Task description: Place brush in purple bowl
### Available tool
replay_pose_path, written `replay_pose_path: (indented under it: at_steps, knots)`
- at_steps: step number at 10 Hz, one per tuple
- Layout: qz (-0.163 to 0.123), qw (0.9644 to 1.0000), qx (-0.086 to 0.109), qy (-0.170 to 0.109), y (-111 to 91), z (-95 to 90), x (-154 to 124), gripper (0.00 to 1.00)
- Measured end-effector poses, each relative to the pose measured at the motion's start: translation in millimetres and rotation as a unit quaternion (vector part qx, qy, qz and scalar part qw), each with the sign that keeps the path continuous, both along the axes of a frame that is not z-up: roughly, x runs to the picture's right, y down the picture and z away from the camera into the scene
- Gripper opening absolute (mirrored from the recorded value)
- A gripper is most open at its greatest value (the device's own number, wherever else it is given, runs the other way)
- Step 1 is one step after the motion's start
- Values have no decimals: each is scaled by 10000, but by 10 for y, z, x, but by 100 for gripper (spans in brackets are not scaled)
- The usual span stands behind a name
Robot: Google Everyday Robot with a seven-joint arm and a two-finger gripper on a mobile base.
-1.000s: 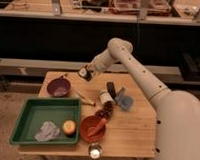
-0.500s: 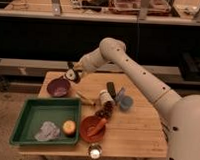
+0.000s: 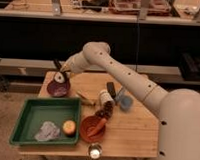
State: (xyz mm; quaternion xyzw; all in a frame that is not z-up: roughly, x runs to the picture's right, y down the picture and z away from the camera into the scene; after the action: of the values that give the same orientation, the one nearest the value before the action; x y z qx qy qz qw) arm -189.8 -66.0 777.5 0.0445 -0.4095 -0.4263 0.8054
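The purple bowl sits at the table's back left corner. My gripper is over the bowl's far rim, reaching in from the right. It is shut on the brush, whose thin black handle sticks up and to the left of the gripper. A pale patch, seemingly the bristle head, hangs just over the bowl's inside. I cannot tell whether the brush touches the bowl.
A green tray at the front left holds a crumpled cloth and a round fruit. An orange-red bowl holds an orange utensil. A wooden-handled tool, white can and blue cup lie mid-table.
My gripper has moved left across the back of the table with the brush, from mid-table to over the purple bowl. Nothing else has moved.
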Motion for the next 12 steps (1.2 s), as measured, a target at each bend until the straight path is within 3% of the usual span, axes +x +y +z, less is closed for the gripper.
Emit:
replay_pose_path:
  at_steps: [3,10,12]
  knots:
    - [-167,9989,441,-25,2,202,-172,0]
    - [-292,9982,524,38,36,259,-190,0]
    - [-498,9944,916,180,76,264,-192,0]
